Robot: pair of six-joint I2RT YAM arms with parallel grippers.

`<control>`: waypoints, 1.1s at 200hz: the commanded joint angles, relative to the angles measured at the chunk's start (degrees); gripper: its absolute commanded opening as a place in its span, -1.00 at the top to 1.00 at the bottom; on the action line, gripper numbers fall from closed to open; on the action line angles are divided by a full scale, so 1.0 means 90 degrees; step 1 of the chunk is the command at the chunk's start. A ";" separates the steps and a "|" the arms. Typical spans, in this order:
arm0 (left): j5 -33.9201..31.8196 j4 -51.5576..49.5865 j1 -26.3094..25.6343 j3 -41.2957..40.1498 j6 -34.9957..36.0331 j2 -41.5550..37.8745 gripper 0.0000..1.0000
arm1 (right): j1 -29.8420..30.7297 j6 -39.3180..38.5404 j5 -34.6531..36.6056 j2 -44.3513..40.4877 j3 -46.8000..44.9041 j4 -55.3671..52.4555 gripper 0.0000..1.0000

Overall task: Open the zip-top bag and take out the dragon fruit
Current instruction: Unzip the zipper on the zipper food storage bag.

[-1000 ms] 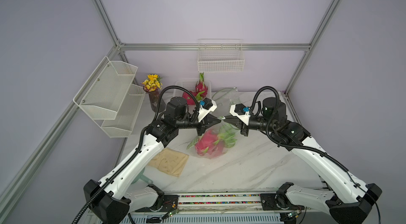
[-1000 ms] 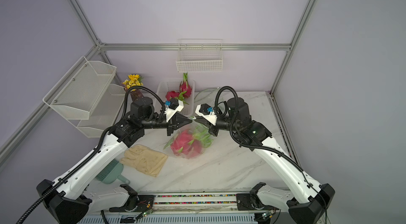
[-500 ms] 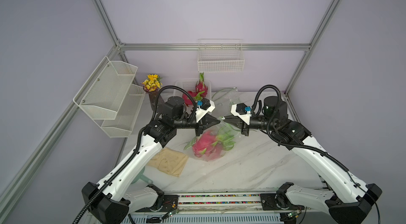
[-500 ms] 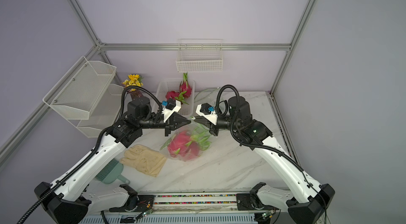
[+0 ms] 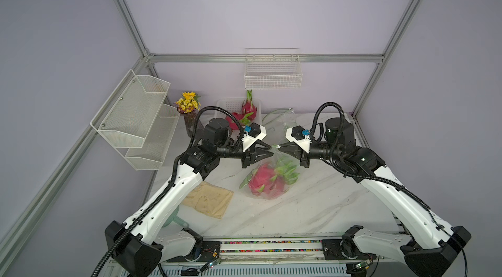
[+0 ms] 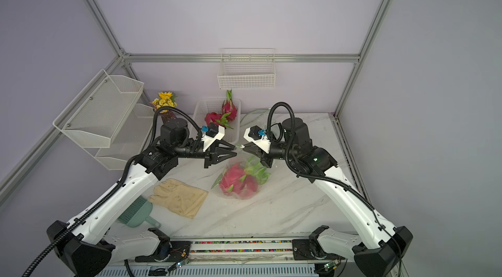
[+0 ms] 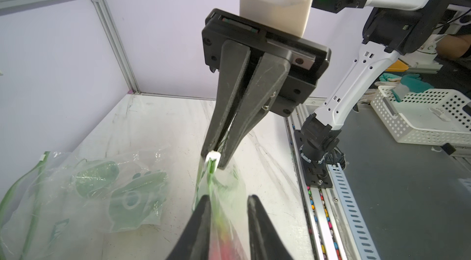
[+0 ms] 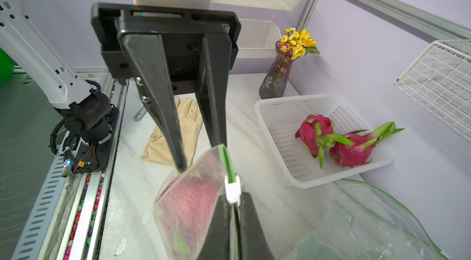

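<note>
Right gripper (image 5: 278,148): closed on the small white plastic slider (image 8: 232,190) of the clear zip-top bag (image 5: 275,159), which has a green seal strip. The bag is thereby held up by its top edge over mid-table.
Left gripper (image 5: 271,151): the jaws are seen parted. The left end of the seal strip lies between them, against one finger, and nothing is clamped. It is judged to be placed there so that the strip can be anchored against the slider's pull.
Seal strip (image 8: 227,160): it is held only by the right gripper, with a short free end toward the left gripper. Whether any of it is parted cannot be told.
Bagged dragon fruit (image 5: 261,181): a magenta, green-scaled fruit is carried low in the bag, below the grippers. Contact between the bag's base and the white marble tabletop (image 5: 304,207) cannot be told.
White perforated plastic basket (image 8: 267,104): set at the far side, left of centre. Two more dragon fruits (image 8: 314,131) are laid in it.
Risk: with its left end unheld, the bag may be swung or twisted when the slider is drawn.
</note>
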 commanded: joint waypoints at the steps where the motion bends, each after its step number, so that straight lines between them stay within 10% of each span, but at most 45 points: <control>1: 0.0058 0.0104 -0.0080 0.0182 0.0161 0.0083 0.32 | -0.0032 -0.0029 -0.0243 -0.0044 0.0083 0.0042 1.00; 54: -0.0272 -0.0126 -0.0252 0.0550 0.0174 0.0357 1.00 | -0.0032 -0.0193 -0.0393 -0.0089 0.0162 -0.0270 1.00; 220: -0.0204 0.0160 -0.0282 0.0531 -0.0140 0.0273 1.00 | -0.0026 -0.0246 -0.0679 0.0099 0.0373 -0.0359 0.52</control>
